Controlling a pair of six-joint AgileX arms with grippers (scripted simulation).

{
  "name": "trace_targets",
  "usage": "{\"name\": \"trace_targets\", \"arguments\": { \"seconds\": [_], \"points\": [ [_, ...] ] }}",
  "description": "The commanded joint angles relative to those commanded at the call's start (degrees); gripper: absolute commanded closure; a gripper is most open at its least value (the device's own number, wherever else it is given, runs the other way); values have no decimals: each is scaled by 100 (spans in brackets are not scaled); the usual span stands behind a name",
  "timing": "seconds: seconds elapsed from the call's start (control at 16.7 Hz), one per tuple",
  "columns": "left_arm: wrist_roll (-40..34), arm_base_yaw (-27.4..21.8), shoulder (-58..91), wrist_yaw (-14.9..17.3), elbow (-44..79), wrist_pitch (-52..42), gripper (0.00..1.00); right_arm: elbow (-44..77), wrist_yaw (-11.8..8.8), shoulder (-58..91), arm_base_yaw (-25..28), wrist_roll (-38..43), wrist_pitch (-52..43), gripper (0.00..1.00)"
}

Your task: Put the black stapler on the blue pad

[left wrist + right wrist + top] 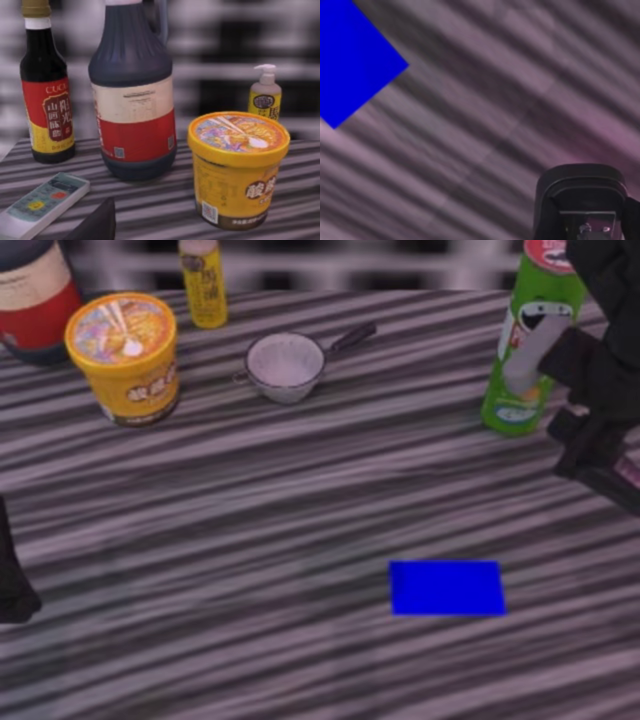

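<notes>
The blue pad (447, 587) lies flat on the striped table, right of centre toward the front; one of its corners (355, 60) also shows in the right wrist view. A black rounded end with a dark grey inset, the black stapler (581, 200), shows in that view, well apart from the pad. My right gripper (588, 440) hangs at the table's right edge, behind and to the right of the pad; from above, its dark shape merges with whatever is beneath it. My left gripper (12, 585) stays parked at the left edge.
A green chip can (528, 340) stands just left of the right arm. Along the back are a yellow noodle cup (124, 355), a small white pan (288, 364), a yellow pump bottle (203, 282) and a large sauce jug (32, 295). A remote (42, 202) and a dark sauce bottle (46, 100) stand near the left arm.
</notes>
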Motion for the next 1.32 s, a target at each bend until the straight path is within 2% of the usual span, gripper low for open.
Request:
{"name": "trace_targets", "arguments": {
  "seconds": [0.18, 0.3, 0.66, 0.96, 1.32],
  "points": [
    [0, 0, 0, 0, 0, 0, 0, 216, 136, 1, 118, 1393, 170, 100],
    [0, 0, 0, 0, 0, 0, 0, 325, 224, 14, 202, 2629, 249, 100],
    [0, 0, 0, 0, 0, 0, 0, 340, 370, 89, 485, 7108, 203, 100],
    [0, 0, 0, 0, 0, 0, 0, 142, 304, 151, 755, 10542, -147, 100],
    [0, 0, 0, 0, 0, 0, 0, -107, 79, -43, 1018, 13516, -566, 100]
  ]
}}
